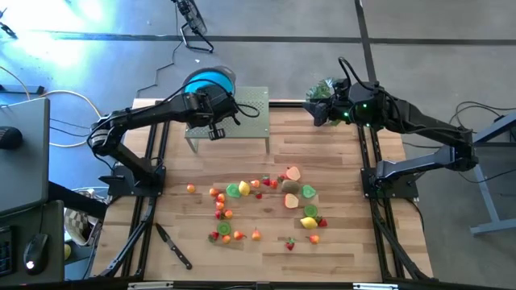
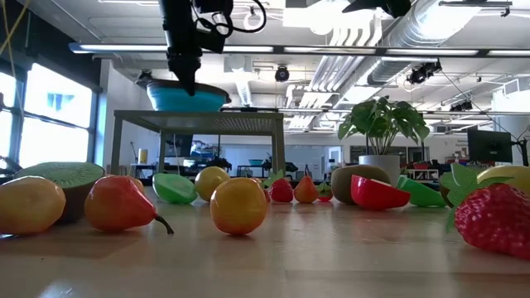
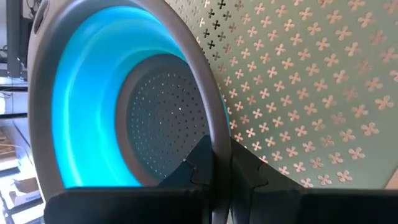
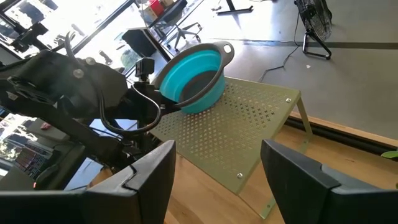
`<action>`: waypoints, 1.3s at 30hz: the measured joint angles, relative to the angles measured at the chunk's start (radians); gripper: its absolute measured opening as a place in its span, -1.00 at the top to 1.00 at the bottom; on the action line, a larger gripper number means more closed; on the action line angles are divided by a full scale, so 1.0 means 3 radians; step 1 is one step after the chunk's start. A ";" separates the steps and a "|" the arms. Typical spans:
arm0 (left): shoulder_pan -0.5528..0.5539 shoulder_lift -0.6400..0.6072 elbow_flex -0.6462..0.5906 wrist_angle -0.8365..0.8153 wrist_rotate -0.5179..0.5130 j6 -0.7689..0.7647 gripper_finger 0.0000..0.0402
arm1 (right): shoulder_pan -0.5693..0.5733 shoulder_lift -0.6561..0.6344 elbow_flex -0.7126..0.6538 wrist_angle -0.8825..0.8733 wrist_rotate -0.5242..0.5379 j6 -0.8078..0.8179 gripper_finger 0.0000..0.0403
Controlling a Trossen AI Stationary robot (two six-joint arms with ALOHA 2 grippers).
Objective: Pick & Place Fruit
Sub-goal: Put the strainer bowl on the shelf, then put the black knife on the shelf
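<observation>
A blue bowl [image 1: 211,80] with a grey rim and a perforated grey bottom sits on a green perforated metal stand [image 1: 250,121] at the far side of the table. In the right wrist view the bowl [image 4: 196,74] is tipped. My left gripper [image 1: 212,97] is shut on its rim. Small toy fruit [image 1: 273,183] in red, orange, yellow and green lies scattered on the wooden table nearer the front, and fills the low view's foreground [image 2: 238,205]. My right gripper [image 4: 217,149] hangs open and empty at the far right, above the table. My left gripper pinches the bowl's grey rim [image 3: 210,127] with one finger inside the bowl and one outside. The fingers [image 3: 249,174] slant down from the table's left side. The bowl [image 4: 196,74] sits tilted, its underside on the stand [image 4: 249,130].
A potted green plant [image 1: 322,90] stands at the far right beside my right gripper [image 1: 316,109]. A black-handled knife [image 1: 173,246] lies near the front left. The stand's legs [image 2: 280,157] rise from the table behind the fruit.
</observation>
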 joint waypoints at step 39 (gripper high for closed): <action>-0.0031 -0.0004 0.0985 -0.0388 0.0640 -0.0525 0.06 | 0.0000 0.0001 0.0000 -0.0001 -0.0027 -0.0063 -0.13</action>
